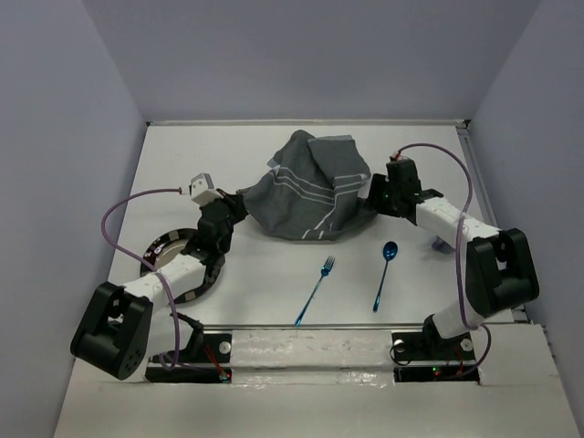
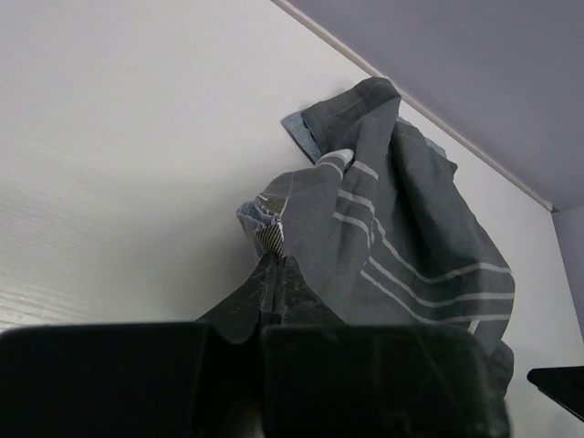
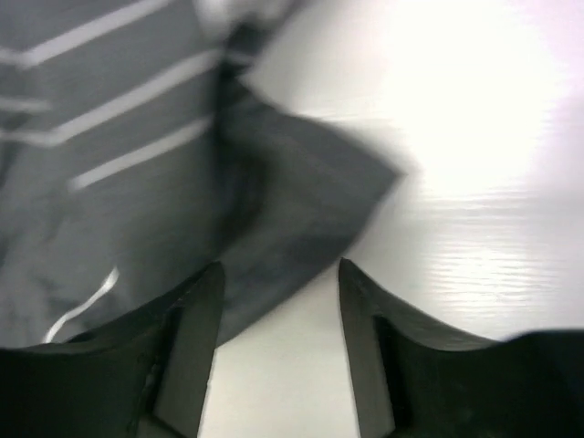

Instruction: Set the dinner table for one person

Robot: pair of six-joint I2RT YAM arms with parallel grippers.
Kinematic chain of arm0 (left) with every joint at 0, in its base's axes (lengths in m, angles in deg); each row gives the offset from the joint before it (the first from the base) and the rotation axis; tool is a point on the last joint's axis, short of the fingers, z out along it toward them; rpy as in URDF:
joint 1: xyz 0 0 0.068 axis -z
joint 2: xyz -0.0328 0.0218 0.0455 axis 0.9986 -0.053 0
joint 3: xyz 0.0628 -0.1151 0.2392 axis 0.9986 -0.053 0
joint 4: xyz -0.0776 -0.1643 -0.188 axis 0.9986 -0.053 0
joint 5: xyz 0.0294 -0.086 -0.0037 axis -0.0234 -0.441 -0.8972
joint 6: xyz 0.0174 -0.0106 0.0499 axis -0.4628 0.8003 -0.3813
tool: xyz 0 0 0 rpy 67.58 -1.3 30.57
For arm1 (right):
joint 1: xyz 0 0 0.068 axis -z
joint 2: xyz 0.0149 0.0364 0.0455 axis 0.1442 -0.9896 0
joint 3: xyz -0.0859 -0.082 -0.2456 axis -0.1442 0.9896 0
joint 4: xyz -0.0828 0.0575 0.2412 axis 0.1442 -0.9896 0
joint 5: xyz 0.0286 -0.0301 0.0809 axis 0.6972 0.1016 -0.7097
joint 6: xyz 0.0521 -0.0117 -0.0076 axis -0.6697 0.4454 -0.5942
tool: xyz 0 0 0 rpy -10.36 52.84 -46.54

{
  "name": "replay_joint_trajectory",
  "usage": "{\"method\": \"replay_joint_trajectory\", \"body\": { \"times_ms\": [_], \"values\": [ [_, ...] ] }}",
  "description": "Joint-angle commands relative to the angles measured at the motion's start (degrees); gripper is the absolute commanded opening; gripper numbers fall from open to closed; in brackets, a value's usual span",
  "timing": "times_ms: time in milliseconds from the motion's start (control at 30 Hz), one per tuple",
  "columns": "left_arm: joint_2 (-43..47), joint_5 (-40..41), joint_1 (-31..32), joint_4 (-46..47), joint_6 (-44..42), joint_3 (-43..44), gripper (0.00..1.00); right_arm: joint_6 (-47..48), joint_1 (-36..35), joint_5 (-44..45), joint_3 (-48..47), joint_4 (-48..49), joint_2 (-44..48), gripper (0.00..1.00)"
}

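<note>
A crumpled dark grey placemat (image 1: 306, 187) with pale stripes lies bunched at the back middle of the white dinner table (image 1: 265, 274). My left gripper (image 1: 239, 203) is shut on the placemat's left corner; in the left wrist view the pinched cloth (image 2: 401, 228) stands out of the closed tips (image 2: 274, 260). On the placemat's right side, my right gripper (image 1: 376, 196) is open. In the right wrist view its jaws (image 3: 278, 265) stand apart, low over the table (image 3: 474, 182), with a loose edge of the placemat (image 3: 137, 164) reaching in by the left finger.
A blue fork (image 1: 317, 290) and a blue spoon (image 1: 385, 272) lie side by side on the table in front of the placemat. A dark round plate (image 1: 160, 245) sits at the left, partly under my left arm. Walls close the table's sides and back.
</note>
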Motion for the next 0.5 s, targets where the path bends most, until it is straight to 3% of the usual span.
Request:
{"method": "replay_joint_trajectory", "body": {
  "times_ms": [0, 167, 467],
  "values": [
    [1.95, 0.37, 0.01, 5.20, -0.30, -1.30, 0.00, -6.34, 8.57, -2.47, 5.74, 10.96, 1.82, 0.63],
    [0.73, -0.78, 0.10, 6.78, 0.05, -1.83, 0.00, -7.40, 9.82, -10.22, 4.43, 14.14, -3.00, 0.71],
    [-0.06, -1.48, 0.10, 7.31, 0.23, -1.48, 0.00, -13.73, 11.58, -15.93, 6.98, 23.37, -9.33, 0.65]
  ]
}}
